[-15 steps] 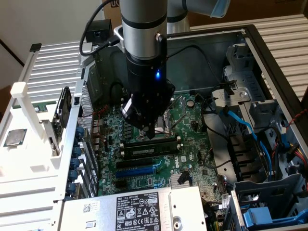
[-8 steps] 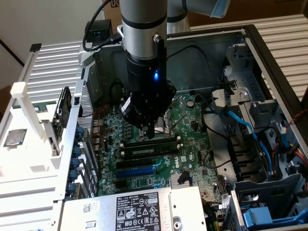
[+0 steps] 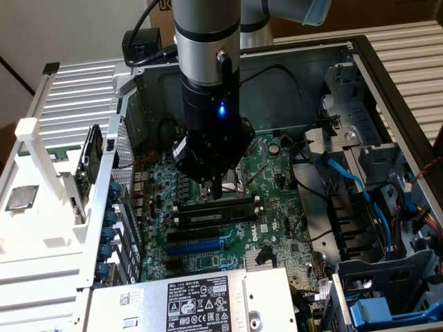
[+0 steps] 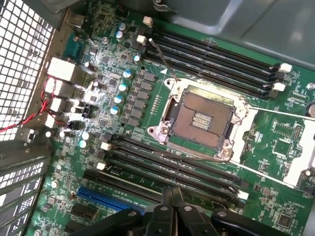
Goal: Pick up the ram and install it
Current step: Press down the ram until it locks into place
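While the pincer (image 3: 216, 194) hangs closed with nothing visibly clamped, the ram (image 3: 211, 216) lies just below, lengthwise across the motherboard (image 3: 277, 173).

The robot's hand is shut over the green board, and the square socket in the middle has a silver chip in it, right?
Not quite. The hand is shut over the green board, but the square socket is empty. The wrist view shows its bare bed of contacts, with no silver chip in it.
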Robot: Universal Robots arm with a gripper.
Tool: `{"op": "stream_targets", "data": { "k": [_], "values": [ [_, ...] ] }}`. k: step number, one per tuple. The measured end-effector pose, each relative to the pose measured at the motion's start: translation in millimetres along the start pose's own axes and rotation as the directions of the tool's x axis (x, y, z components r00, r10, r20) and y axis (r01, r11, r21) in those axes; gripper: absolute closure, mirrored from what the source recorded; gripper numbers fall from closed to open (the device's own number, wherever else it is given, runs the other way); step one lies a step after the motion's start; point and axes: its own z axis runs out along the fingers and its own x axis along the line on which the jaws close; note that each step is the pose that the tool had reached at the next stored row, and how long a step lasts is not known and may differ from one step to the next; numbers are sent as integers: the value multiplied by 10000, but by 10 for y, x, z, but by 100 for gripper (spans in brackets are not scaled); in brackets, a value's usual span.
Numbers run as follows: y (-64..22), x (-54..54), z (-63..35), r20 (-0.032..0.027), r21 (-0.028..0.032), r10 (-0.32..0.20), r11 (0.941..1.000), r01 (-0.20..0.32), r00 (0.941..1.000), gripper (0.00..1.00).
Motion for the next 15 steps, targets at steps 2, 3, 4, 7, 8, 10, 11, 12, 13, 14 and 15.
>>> {"op": "stream_targets", "data": {
  "k": [2,3,4,7,8,10,11,12,13,14,15],
  "values": [
    [0,0,0,2,-4,256,9997,-256,9997,90],
    [0,0,0,4,-6,511,9987,-511,9987,90],
    [0,0,0,4,-8,636,9980,-636,9980,90],
    [0,0,0,6,-12,1026,9947,-1026,9947,90],
    [0,0,0,7,-14,1152,9933,-1152,9933,90],
    [0,0,0,8,-18,1404,9901,-1404,9901,90],
    [0,0,0,9,-20,1533,9882,-1533,9882,90],
    [0,0,0,10,-22,1659,9861,-1659,9861,90],
    [0,0,0,11,-24,1784,9840,-1784,9840,90],
    [0,0,0,12,-25,1906,9817,-1906,9817,90],
    [0,0,0,12,-27,2039,9790,-2039,9790,90]
  ]
}}
